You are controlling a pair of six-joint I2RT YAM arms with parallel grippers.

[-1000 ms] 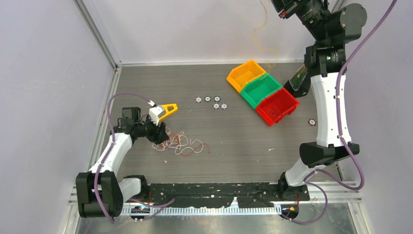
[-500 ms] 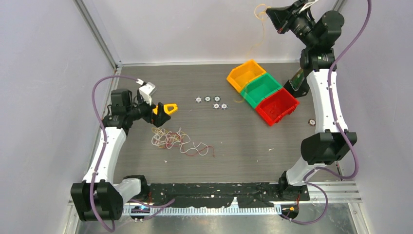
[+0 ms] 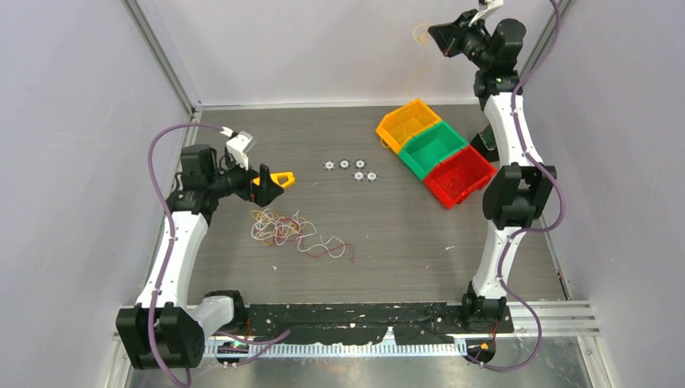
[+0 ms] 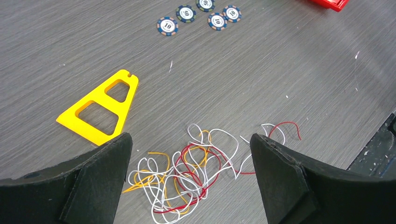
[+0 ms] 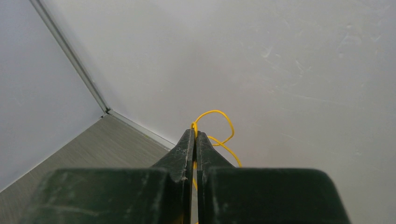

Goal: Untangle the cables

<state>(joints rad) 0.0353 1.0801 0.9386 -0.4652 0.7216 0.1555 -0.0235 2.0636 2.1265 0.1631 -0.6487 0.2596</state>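
The cables (image 3: 292, 234) lie in a loose yellow, white and red tangle toward the left edge of the desk (image 3: 404, 242). One yellow strand (image 5: 215, 122) is pinched in the right tool (image 5: 195, 134), which is closed tight on it high over the far right corner. I cannot tell whether the strand reaches the heap. The left tool (image 4: 190, 140) hovers above the tangle, spread wide and empty. It would do best to take a single outer loop, not the middle. A yellow triangle (image 4: 84, 130) lies just beside the tangle and could get in the way. Poker chips (image 4: 217, 20) and three bins (image 3: 434, 147) sit well apart.
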